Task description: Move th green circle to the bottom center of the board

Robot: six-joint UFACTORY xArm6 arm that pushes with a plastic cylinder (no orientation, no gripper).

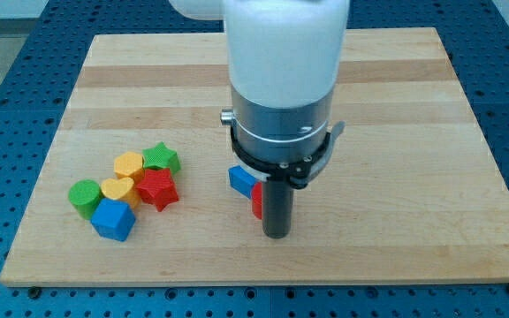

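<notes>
The green circle (84, 196) lies on the wooden board (396, 106) at the view's lower left, at the left end of a cluster of blocks. My tip (277, 233) rests on the board at the lower middle, far to the right of the green circle. A blue block (241, 178) and a red block (257, 201) sit right against the rod's left side, partly hidden by it.
Beside the green circle lie a blue cube (114, 219), a yellow heart (117, 190), a yellow block (129, 164), a red star (157, 188) and a green star (161, 158). The arm's white and grey body (281, 79) covers the board's upper middle.
</notes>
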